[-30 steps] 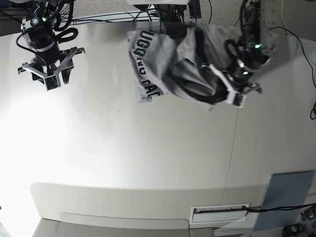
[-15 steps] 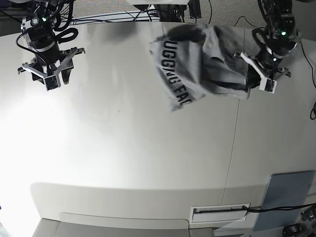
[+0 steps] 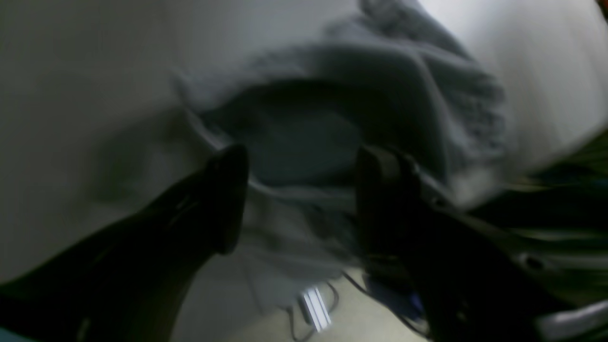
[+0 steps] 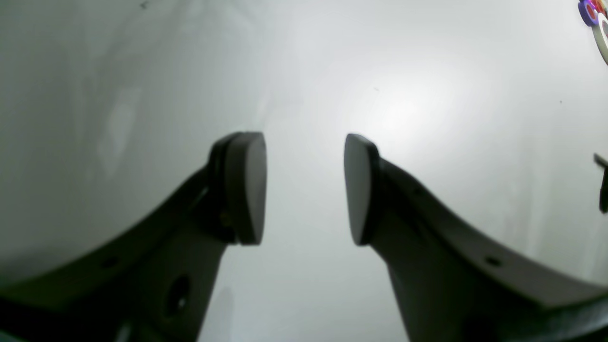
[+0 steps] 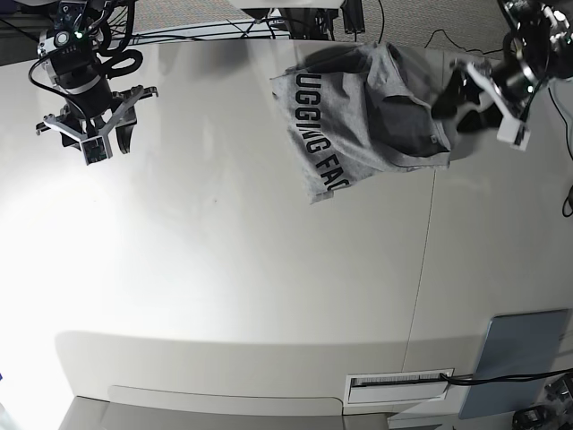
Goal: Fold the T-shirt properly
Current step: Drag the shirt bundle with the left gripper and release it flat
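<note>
The heather-grey T-shirt lies crumpled on the white table at the far centre-right, its black block letters facing up along the left edge. My left gripper hovers just right of the shirt, open and holding nothing. The blurred left wrist view shows the shirt bunched just beyond that gripper, whose dark fingers stand wide apart. At the far left of the table my right gripper is open and well away from the shirt. In its wrist view the right gripper has only bare table between its pads.
A thin seam runs down the table right of centre. A blue-grey panel and a white slotted plate sit at the near right edge. Cables trail along the far edge.
My left gripper has opened and let go of the shirt, pulling away up and to the right. The shirt has settled onto the table. The right arm has barely moved.
</note>
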`<state>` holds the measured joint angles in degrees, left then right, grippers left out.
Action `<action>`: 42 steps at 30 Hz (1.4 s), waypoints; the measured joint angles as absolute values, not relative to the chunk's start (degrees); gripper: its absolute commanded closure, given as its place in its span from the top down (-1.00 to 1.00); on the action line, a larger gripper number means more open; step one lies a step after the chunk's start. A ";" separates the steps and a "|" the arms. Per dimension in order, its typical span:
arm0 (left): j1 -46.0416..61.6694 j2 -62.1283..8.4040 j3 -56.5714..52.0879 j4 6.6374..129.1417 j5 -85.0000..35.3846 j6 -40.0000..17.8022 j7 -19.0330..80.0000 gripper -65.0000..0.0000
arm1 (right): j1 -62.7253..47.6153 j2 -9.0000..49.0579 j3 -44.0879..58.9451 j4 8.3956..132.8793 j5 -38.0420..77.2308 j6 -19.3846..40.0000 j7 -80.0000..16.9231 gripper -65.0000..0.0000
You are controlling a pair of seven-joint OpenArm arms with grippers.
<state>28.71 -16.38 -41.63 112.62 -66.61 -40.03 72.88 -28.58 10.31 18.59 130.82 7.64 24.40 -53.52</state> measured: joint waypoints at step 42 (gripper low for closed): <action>37.12 -19.86 -43.00 112.62 -60.69 -39.72 74.13 -0.91 | -28.58 10.31 18.59 130.82 7.84 25.34 -52.80 -0.18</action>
